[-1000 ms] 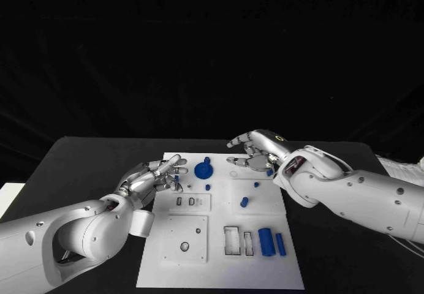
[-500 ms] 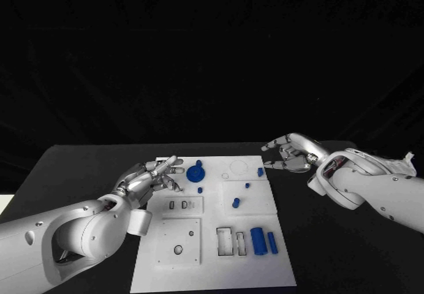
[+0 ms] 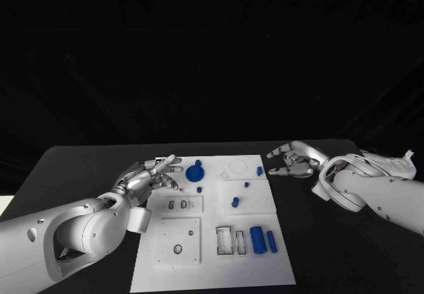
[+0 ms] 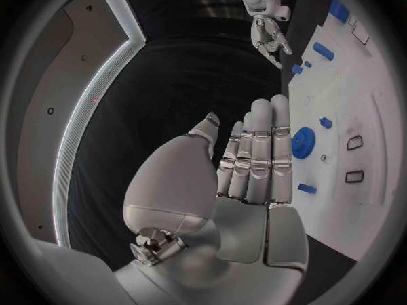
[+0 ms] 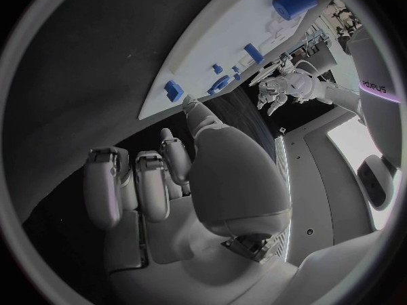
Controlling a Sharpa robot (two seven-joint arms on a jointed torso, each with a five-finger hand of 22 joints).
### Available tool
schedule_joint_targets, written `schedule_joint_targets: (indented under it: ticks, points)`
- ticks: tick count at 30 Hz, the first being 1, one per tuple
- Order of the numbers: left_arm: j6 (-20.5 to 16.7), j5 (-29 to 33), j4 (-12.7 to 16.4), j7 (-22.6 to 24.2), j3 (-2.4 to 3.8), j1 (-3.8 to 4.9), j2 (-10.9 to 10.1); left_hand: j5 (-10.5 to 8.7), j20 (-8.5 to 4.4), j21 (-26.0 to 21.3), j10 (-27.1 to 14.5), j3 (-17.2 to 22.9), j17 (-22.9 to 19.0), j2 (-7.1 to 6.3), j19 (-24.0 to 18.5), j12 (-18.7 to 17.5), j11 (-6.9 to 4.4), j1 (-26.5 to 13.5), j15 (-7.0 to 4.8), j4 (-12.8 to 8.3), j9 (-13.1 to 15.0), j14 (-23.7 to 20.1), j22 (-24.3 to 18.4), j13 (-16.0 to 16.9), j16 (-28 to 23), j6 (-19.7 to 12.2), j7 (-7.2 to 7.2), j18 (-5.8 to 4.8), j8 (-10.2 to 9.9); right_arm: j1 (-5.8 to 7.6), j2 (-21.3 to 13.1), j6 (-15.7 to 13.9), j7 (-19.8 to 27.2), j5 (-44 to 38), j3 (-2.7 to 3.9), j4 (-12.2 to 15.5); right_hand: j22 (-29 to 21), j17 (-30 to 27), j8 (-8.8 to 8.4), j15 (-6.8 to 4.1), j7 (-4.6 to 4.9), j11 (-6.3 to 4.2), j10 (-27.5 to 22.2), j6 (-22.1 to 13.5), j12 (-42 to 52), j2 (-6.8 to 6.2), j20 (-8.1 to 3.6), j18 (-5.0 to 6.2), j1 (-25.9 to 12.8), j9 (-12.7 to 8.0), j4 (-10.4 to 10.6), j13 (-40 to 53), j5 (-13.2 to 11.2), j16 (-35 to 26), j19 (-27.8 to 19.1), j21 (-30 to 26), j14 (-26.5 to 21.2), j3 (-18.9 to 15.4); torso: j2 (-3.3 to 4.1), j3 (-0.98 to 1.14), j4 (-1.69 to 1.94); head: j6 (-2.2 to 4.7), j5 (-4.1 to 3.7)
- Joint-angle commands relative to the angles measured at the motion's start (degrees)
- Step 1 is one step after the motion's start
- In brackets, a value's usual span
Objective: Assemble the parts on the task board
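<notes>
The white task board point(image 3: 177, 269) lies in the middle of the black table. A blue gear point(image 3: 194, 174) stands near its far left corner, with small blue pieces point(image 3: 236, 201) scattered across the far half. Two blue cylinders point(image 3: 257, 240) lie side by side near the front right. My left hand point(image 3: 152, 174) hovers at the board's far left edge beside the gear point(image 4: 302, 142), fingers straight and together point(image 4: 254, 149), holding nothing. My right hand point(image 3: 291, 160) hangs just off the board's far right edge, next to a small blue block point(image 3: 260, 171), fingers loosely bent and apart, nothing in them point(image 5: 169, 176).
Several recessed slots point(image 3: 230, 240) and holes point(image 3: 177, 248) mark the front half of the board. Bare black table point(image 3: 79, 165) lies on both sides of the board and beyond it.
My right hand has drawn back from over the board's far part to beyond its right edge, still holding nothing. The left hand has stayed by the gear.
</notes>
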Motion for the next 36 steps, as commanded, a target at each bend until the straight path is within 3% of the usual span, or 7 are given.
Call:
schedule_joint_targets:
  ticks: [1,19,25,36]
  points:
    - [1.4,-0.1,-0.1,0.4,0.01,-0.01,0.2,0.0,0.04,-0.4,-0.2,0.0,0.0,0.1,-0.4,-0.2,-0.03,0.6,-0.01,-0.4,-0.1,-0.3,-0.1,0.1,-0.2,-0.2,0.02,0.27,-0.3,-0.26,0.8,1.5,-0.2,-0.4,0.04,-1.0,0.0,13.5,-0.39,0.1,0.09,0.16,-0.1,-0.4,-0.1,-0.09,0.23,0.04,0.1,-0.1,0.0,1.0,-0.3,0.0,-0.1,-0.2,5.5,-0.3,0.02,-0.08,0.04,-0.09,-0.09]
    - [1.6,-0.1,-0.2,0.3,0.0,-0.03,0.5,0.0,0.04,-0.4,-0.2,0.0,0.0,0.11,-0.4,-0.2,-0.03,0.6,-0.01,-0.4,-0.1,-0.3,-0.1,0.1,-0.2,-0.2,0.02,0.27,-0.3,-0.8,4.8,1.1,-1.1,-1.8,0.04,-4.0,0.7,13.7,0.73,-0.21,-0.49,-0.33,0.9,3.0,1.2,3.02,0.06,-0.07,0.1,0.7,0.3,2.0,-0.5,0.2,0.3,0.2,5.6,-0.2,-0.04,-0.12,0.05,-0.46,0.11]
    - [1.6,-0.1,-0.2,0.3,0.0,-0.03,0.5,0.0,0.04,-0.4,-0.2,0.0,0.0,0.11,-0.4,-0.2,-0.03,0.6,-0.01,-0.4,-0.1,-0.3,-0.1,0.1,-0.2,-0.2,0.02,0.27,-0.3,-1.11,5.4,1.5,-1.4,-2.4,0.04,-4.7,0.8,13.7,0.85,-0.32,-0.6,-0.45,1.0,3.6,1.3,3.3,-0.04,-0.08,0.2,0.8,0.1,2.1,-0.6,0.2,0.3,0.2,5.6,-0.1,-0.02,-0.14,0.17,-0.61,0.2]
    - [1.5,-0.1,-0.3,0.1,0.0,-0.03,0.6,0.0,0.04,-0.4,-0.2,0.1,0.0,0.15,-0.4,-0.3,-0.02,0.7,-0.02,-0.5,-0.1,-0.3,-0.1,0.1,-0.3,-0.2,0.04,0.27,-0.3,-1.39,6.0,1.7,-1.3,-2.1,0.04,-5.1,0.9,13.8,1.03,-0.47,-0.79,-0.63,1.2,4.6,1.4,3.85,-0.19,-0.11,0.3,0.9,0.0,2.2,-0.6,0.3,0.4,0.3,5.6,0.2,-0.05,-0.12,-0.03,-0.96,0.48]
